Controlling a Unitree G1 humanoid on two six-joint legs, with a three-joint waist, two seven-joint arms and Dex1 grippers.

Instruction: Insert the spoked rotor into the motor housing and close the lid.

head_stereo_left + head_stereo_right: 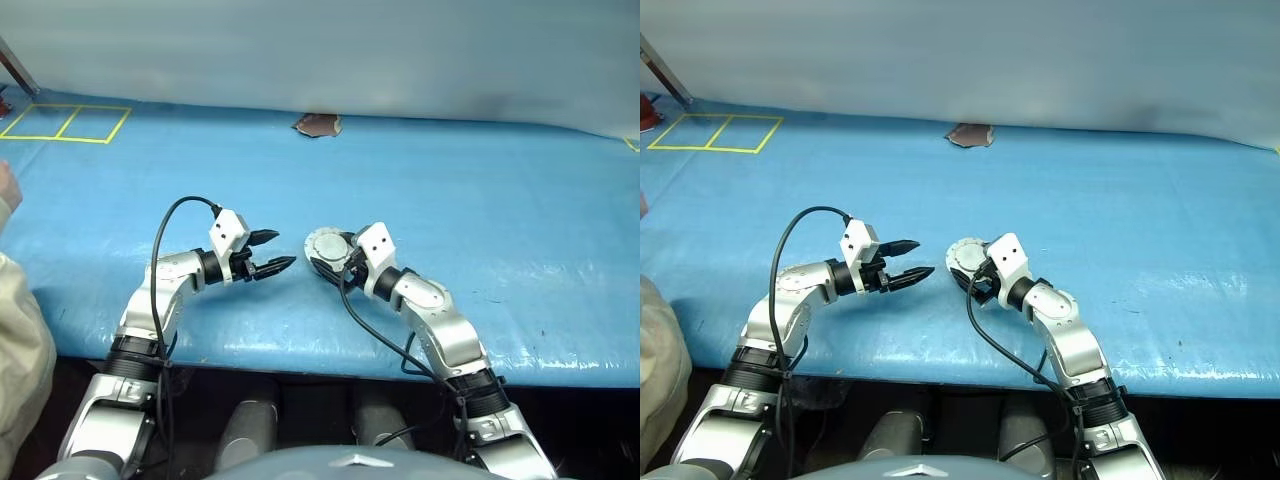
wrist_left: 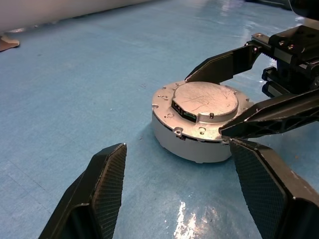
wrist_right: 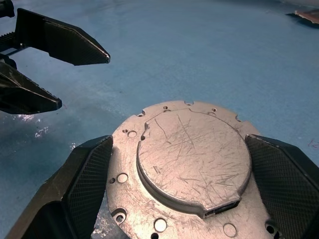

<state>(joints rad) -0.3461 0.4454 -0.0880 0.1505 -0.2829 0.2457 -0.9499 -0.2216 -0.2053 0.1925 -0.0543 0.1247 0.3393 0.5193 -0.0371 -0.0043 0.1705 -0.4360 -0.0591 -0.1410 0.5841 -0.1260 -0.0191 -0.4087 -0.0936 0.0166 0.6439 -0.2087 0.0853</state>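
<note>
Squat round silver metal motor housing (image 2: 197,122) resting on the blue-covered bench (image 1: 480,200), its scratched silver-grey disc lid (image 3: 192,157) lying flat on top, closed. Right tool (image 1: 325,262) straddling the housing, black fingers (image 3: 82,181) spread to either side of its rim, not pressing it. Left tool (image 1: 270,252) just beside the housing, empty, fingers apart, tips pointing toward it.
</note>
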